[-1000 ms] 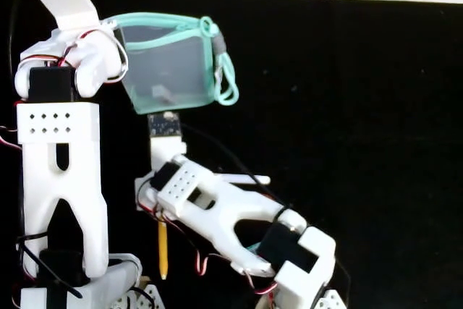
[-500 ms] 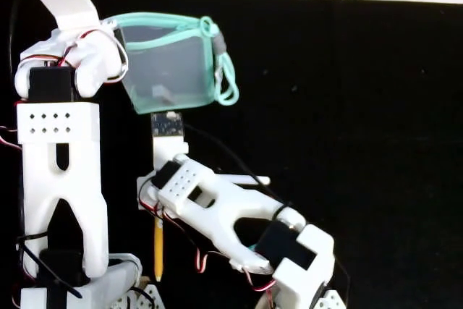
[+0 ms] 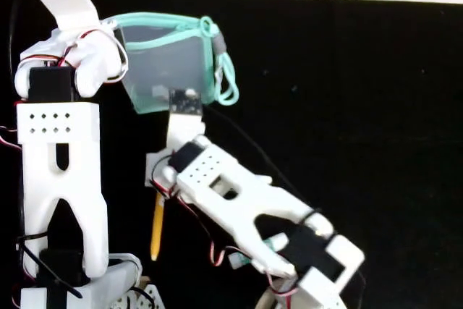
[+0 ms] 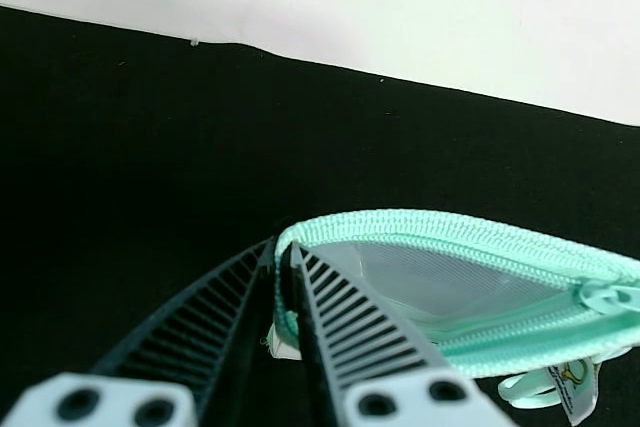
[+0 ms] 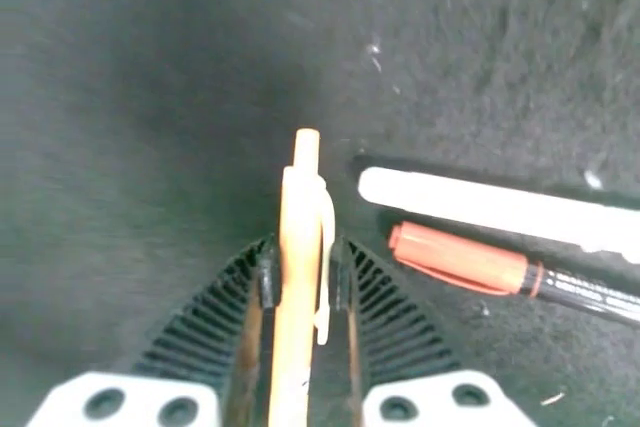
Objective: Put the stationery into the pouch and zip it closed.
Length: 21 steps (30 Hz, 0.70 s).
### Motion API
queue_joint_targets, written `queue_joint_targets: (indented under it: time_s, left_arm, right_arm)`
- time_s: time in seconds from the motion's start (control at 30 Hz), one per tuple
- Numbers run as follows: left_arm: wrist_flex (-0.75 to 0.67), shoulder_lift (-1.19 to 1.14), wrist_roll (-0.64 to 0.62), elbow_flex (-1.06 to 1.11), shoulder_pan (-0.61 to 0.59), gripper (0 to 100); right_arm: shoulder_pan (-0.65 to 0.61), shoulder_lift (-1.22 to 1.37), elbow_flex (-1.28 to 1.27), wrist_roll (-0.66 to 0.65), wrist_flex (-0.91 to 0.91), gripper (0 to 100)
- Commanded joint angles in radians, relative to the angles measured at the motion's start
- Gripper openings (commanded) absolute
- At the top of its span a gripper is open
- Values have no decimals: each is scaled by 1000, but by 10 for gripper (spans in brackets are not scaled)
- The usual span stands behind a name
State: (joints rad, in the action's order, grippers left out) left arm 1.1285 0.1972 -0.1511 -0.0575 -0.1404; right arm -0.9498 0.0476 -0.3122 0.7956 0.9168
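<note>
Black cloth covers the tabletop (image 3: 362,106), with a pale wall beyond its far edge.

Right pincer (image 5: 300,253): closed on an orange pen (image 5: 298,287), gripped across the barrel, with the clip end projecting past the fingertips. Just beyond it, a white pen (image 5: 480,205) and a red marker (image 5: 460,259) lie side by side on the tabletop, not yet collected.

Left pincer (image 4: 285,277): clamped on the edge of the teal pouch (image 4: 450,277) at one end of its zipper, holding it near the tabletop's far left corner. The pouch mouth appears open.

Change noted: over the last second the right arm has advanced toward the far edge, carrying the pen along. Its wrist now overlaps the pouch's near side in the high view.

Assessment: transfer of this pen is under way. Insertion, the three remaining items and zipping are still outstanding.
</note>
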Motion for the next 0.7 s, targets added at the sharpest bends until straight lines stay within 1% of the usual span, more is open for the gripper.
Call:
queue_joint_targets:
  time_s: [0.0, 0.13, 0.3, 0.53, 0.67]
  left_arm:
    - [-8, -16, -6, 5, -7, 7]
    - [-8, -16, -6, 5, -7, 7]
    - [-8, -16, -6, 5, -7, 7]
    - [-8, -16, -6, 5, -2, 7]
    - [-8, -16, -6, 7, -1, 7]
  right_arm:
    - [30, -99, 12, 5, 44, 6]
    - [99, -142, 13, 2, 88, 6]
    - [202, -237, 13, -75, 140, 6]
    - [346, -407, 16, -169, 136, 6]
    - [417, -461, 88, -230, 140, 6]
